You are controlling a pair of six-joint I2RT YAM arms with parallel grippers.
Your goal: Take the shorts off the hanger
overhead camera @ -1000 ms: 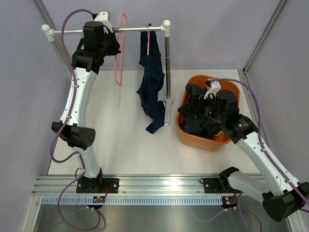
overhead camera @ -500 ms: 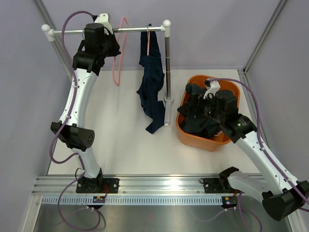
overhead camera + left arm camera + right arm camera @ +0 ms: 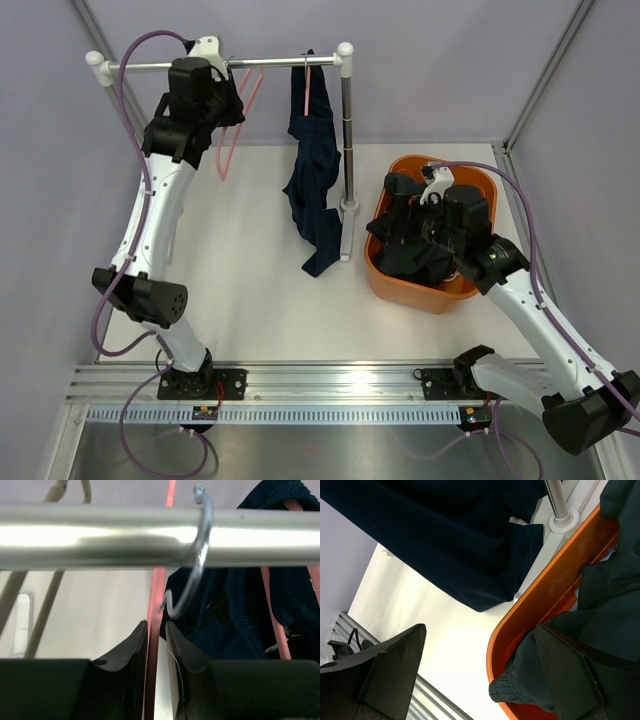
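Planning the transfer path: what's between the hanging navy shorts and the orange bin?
The rack's upright post stands between navy shorts and orange bin. Top view shows it; right wrist view shows its foot.

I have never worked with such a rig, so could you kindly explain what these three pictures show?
Two white robot arms are bolted at the near edge of a table. The overhead picture looks down on both arms; the other two come from a camera on each wrist. The left arm reaches up to the rail, its jaws opening around an empty pink hanger whose hook sits over that rail. Beside it, navy shorts hang on the same rail. The right arm hovers over an orange basket holding dark shorts; its jaws are open and hold nothing.
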